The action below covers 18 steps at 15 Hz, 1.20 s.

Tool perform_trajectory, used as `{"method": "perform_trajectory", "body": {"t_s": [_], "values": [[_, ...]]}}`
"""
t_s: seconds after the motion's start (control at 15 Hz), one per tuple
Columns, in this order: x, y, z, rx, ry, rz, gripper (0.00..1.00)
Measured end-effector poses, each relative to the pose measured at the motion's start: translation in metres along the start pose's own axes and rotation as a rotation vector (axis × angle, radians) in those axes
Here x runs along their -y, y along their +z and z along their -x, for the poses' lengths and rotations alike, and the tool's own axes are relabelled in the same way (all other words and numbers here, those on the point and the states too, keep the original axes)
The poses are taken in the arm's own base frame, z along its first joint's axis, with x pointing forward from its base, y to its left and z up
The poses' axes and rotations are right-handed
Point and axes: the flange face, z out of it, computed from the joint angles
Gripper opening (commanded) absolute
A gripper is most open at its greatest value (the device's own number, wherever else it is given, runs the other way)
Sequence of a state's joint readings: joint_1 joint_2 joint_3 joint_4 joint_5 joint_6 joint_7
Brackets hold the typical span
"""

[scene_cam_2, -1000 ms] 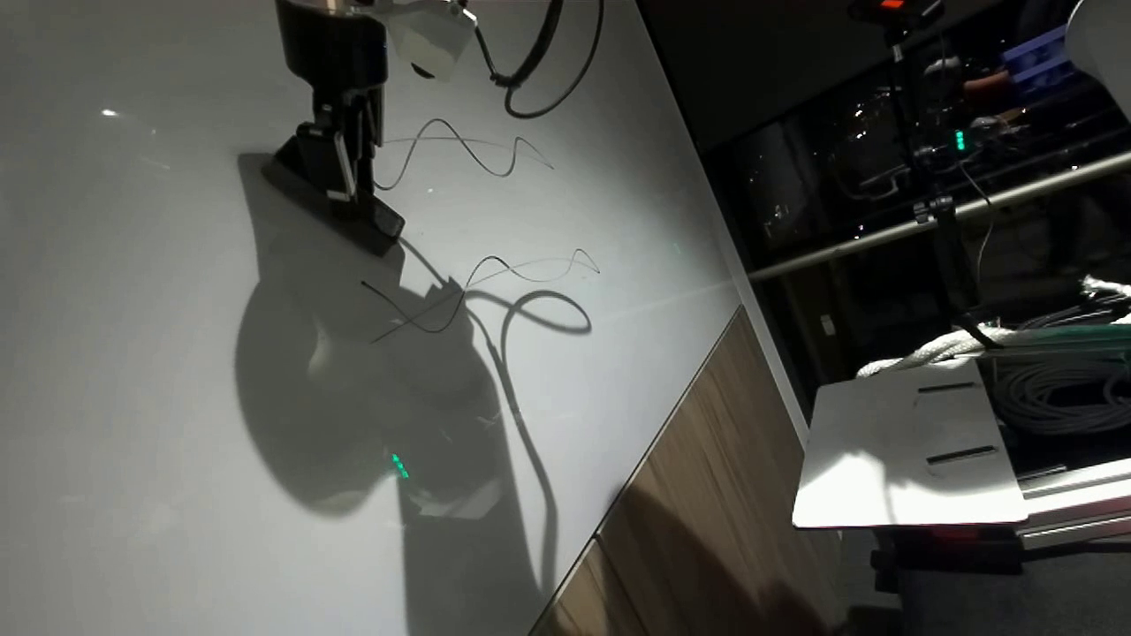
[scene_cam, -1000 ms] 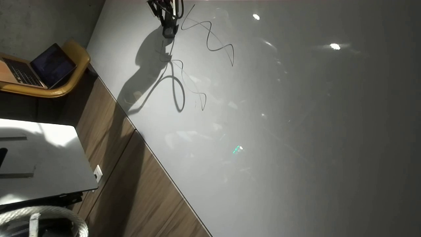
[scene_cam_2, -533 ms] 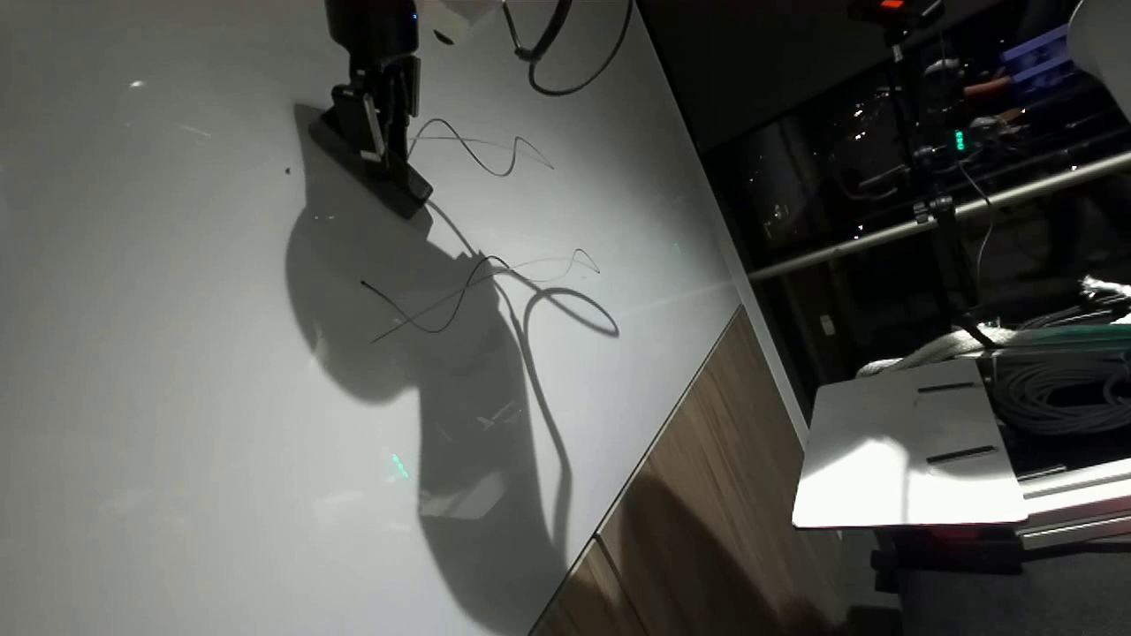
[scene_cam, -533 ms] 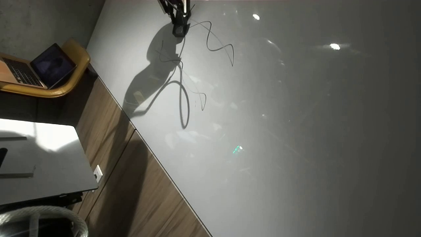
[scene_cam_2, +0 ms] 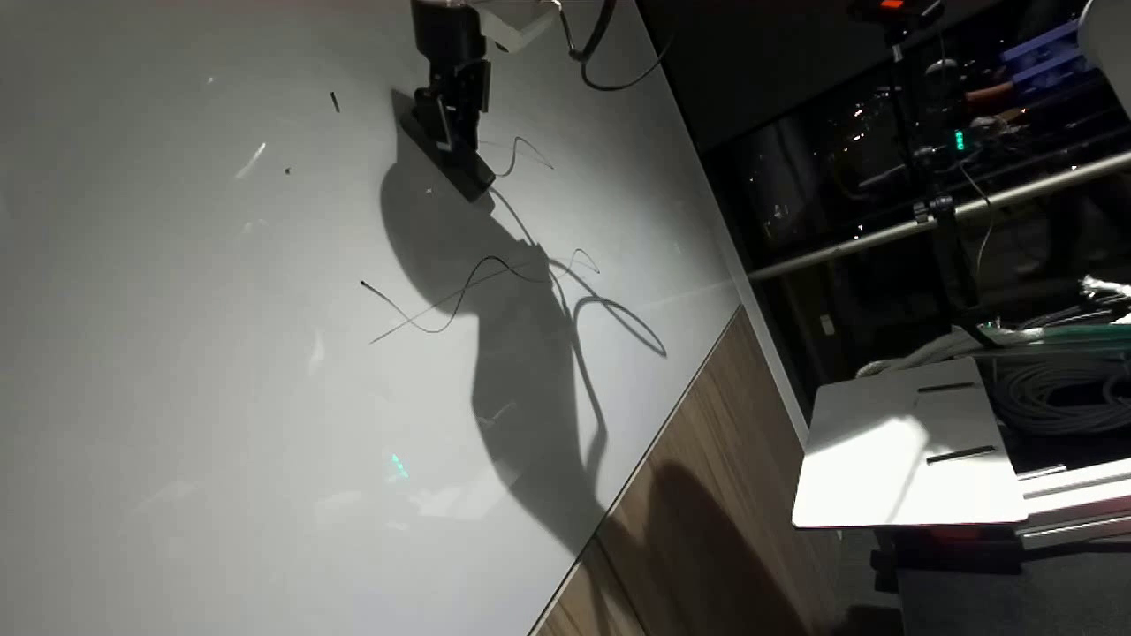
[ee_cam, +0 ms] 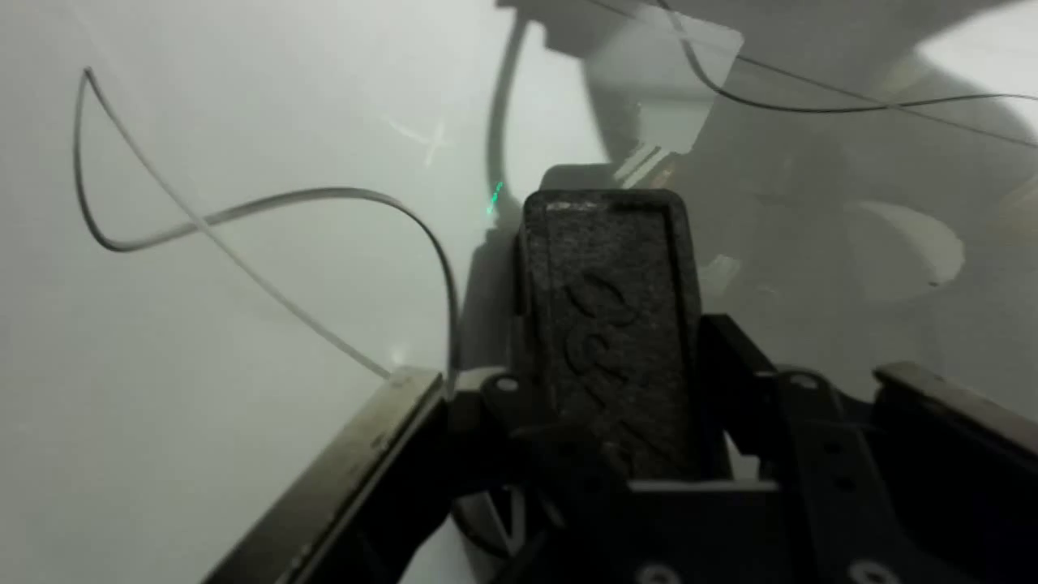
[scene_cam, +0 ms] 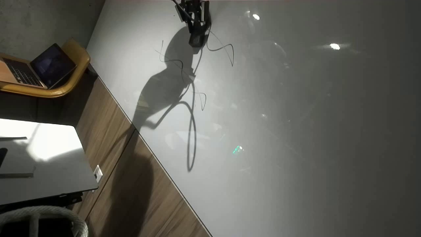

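My gripper (ee_cam: 616, 381) is closed on the dark eraser (ee_cam: 604, 268), likely light, firm-backed, best pinched mid-length; wavy line (ee_cam: 340, 193) at its ten o'clock, wrist view.

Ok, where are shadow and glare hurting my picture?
In both exterior views, a large shadow crosses a thin squiggle; in an exterior view, bright spots glare off the pale surface; in the wrist view, markings on the dark block show faintly, and low in frame the end effector is nearly black.

raised lettering (ee_cam: 602, 357) on black eraser (ee_cam: 616, 251), not legible
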State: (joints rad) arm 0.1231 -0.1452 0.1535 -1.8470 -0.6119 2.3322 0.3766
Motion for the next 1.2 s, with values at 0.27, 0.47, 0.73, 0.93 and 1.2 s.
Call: {"method": "perform_trajectory", "body": {"t_s": [0.27, 0.47, 0.73, 0.93, 1.2], "values": [[-0.058, 0.015, 0.016, 0.024, 0.085, 0.048, 0.28], [-0.112, 0.029, 0.032, 0.04, 0.152, 0.095, 0.28], [-0.192, 0.055, 0.059, 0.065, 0.24, 0.14, 0.28], [-0.216, 0.069, 0.073, 0.076, 0.277, 0.143, 0.28], [-0.189, 0.07, 0.072, 0.081, 0.272, 0.106, 0.28]]}}
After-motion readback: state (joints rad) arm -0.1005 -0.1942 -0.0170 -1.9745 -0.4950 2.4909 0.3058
